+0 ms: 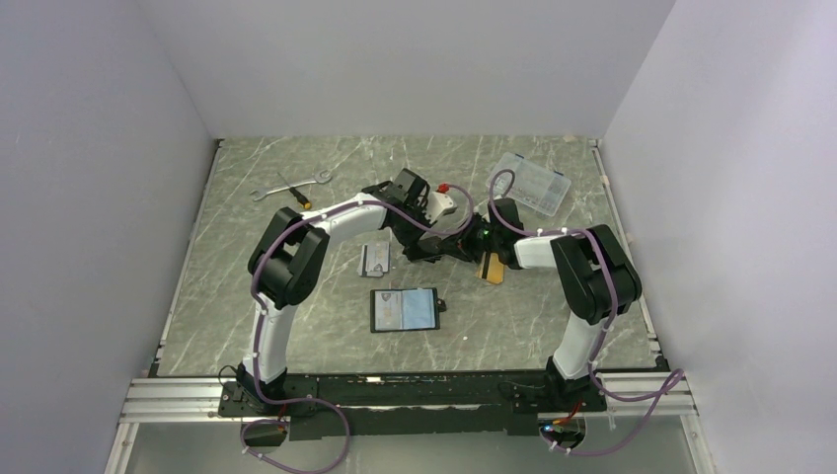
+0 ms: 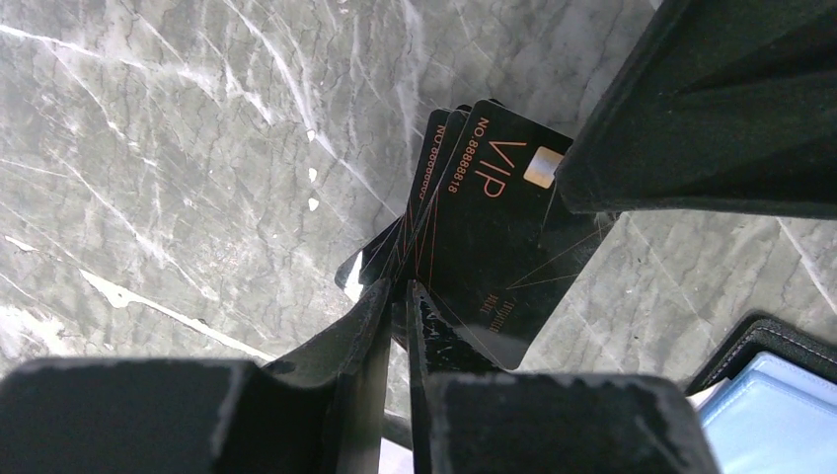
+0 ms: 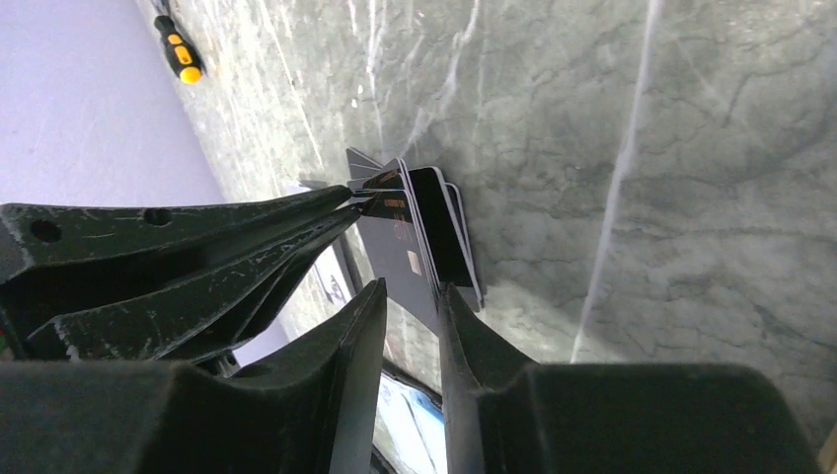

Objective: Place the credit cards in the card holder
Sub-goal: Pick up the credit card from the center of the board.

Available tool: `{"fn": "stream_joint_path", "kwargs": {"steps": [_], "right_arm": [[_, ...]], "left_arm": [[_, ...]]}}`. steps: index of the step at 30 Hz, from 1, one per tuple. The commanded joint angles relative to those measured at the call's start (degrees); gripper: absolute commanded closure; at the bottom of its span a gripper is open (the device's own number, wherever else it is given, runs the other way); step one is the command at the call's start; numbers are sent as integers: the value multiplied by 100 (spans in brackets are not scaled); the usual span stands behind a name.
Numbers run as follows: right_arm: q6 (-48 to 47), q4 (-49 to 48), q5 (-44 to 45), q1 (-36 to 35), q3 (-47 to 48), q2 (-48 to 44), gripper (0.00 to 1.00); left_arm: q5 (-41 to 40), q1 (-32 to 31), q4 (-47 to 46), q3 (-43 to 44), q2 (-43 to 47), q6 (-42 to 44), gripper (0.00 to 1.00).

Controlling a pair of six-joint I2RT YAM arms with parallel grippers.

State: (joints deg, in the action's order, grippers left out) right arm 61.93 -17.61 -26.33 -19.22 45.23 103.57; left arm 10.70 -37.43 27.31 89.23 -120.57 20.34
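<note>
Pinching a small fan of credit cards by its lower end, the left pincer has both fingers pressed together on the stack. The cards are off the tabletop, black faces up, and the top one reads VIP with a number in orange print and a gold chip. The right pincer comes in from the opposite side, its two fingers opening at the far end of the same stack, so only the left arm grips the cards mid-air near the tabletop centre. In the right wrist view the fan is edge-on, running between that pincer's fingers, with the left fingers meeting it from the left. The card holder lies open and flat nearer the arm bases, pale blue inside, apart from the held cards; the left wrist view catches its corner at lower right. A pale striped card lies flat just beyond the holder, and an orange-tan card sits under the right arm. The wrench, screwdriver and clear compartment box are at the far side.
</note>
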Motion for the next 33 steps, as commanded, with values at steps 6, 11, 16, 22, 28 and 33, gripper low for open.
{"fn": "stream_joint_path", "kwargs": {"steps": [6,11,16,22,28,33], "right_arm": [[561,-1544,-734,-207,24,29,70],[1002,-2453,-884,-268,-77,498,70],[1323,-3022,-923,-298,-97,820,71],[1743,-3746,-888,-319,-160,1114,71],[1836,-3863,-782,-397,-152,1288,77],[1619,-3426,-689,-398,-122,1066,91]], "left_arm": [[564,63,498,-36,-143,-253,83],[892,192,553,-10,-177,-360,83],[1105,253,556,-52,-193,-372,84],[1373,325,654,18,-301,-414,84],[1691,431,719,88,-317,-484,84],[2087,580,940,334,-309,-484,83]]}}
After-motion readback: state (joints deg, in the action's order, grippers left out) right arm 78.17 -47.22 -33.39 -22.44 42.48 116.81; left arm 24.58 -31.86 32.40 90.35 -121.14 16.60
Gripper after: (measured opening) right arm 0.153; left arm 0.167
